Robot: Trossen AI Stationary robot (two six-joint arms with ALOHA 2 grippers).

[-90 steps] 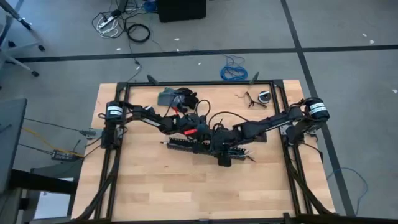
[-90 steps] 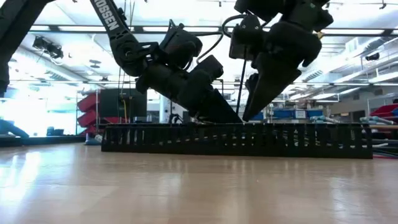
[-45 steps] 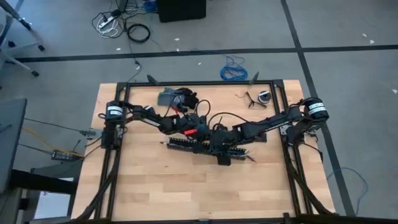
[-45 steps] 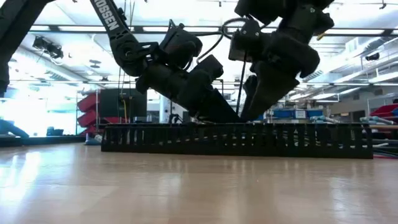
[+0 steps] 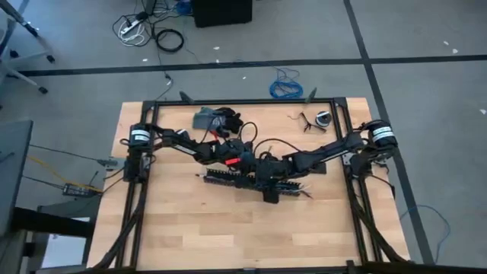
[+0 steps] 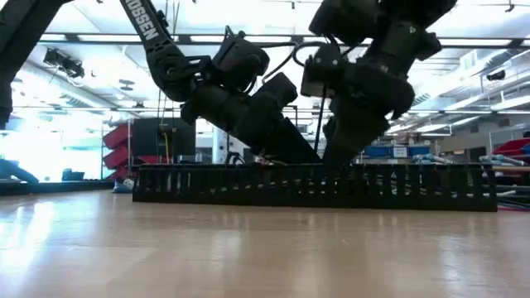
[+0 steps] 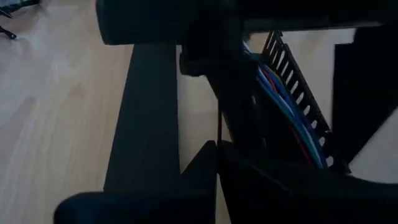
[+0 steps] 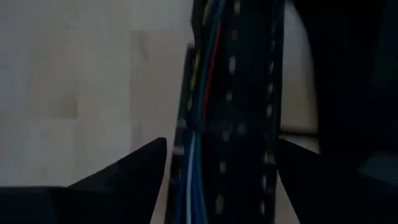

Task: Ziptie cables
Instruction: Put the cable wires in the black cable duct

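A long black slotted duct lies across the table's middle, and the thin blue, red and green cables run along inside it. My right gripper is open above the duct, one finger on each side of it; whether they touch it does not show. My left gripper comes down slanting from the table's left, just left of the right one. It is shut, with a thin black strand rising from between its fingertips. The cables lie beside it. My left gripper pinches the thin black strand between its fingertips, next to the duct's slotted wall. The strand runs straight from the fingertips toward the dark body of the other arm. What the strand belongs to cannot be told.
A flat black strip lies on the wood beside the duct. Small dark parts and a grey object sit near the table's far edge. A blue coiled cable lies on the floor beyond. Bare wood stretches toward the near edge.
My right gripper has shifted a little toward the table's left along the duct and has tipped over it. The duct and my left gripper have stayed in place.
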